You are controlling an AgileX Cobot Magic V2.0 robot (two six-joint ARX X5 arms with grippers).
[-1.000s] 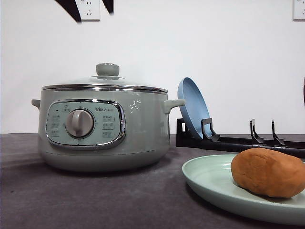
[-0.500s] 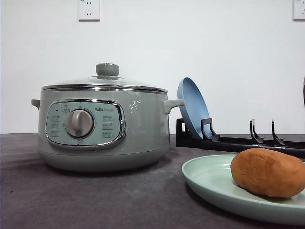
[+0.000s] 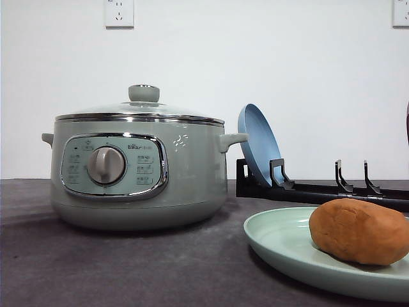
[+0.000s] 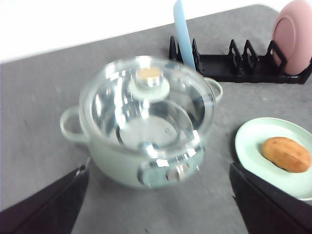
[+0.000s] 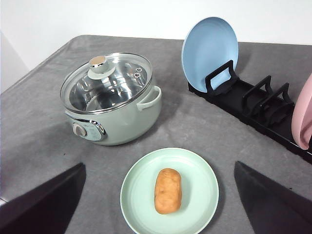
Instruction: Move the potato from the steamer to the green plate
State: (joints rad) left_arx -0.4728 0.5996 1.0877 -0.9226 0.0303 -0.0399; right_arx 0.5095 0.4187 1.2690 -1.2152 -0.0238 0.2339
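The orange-brown potato (image 3: 360, 230) lies on the green plate (image 3: 281, 246) at the front right of the table, also seen as potato (image 5: 168, 190) on plate (image 5: 200, 195). The sage-green steamer (image 3: 137, 173) stands at the left with its glass lid on, and through the lid (image 4: 146, 105) the pot looks empty. High above the steamer hangs my left gripper (image 4: 158, 169), open, its dark fingers (image 4: 48, 204) spread wide. My right gripper (image 5: 159, 165) hovers well above the plate, open, holding nothing.
A black dish rack (image 5: 253, 107) runs along the back right, holding an upright light blue plate (image 5: 209, 46) and a pink plate (image 4: 291, 36). Bare grey tabletop (image 3: 128, 268) lies in front of the steamer. The table edge is near at the left (image 5: 19, 78).
Dark arm parts seen at the top left of the front view a second ago have moved up out of it. Steamer, plate and potato have not moved.
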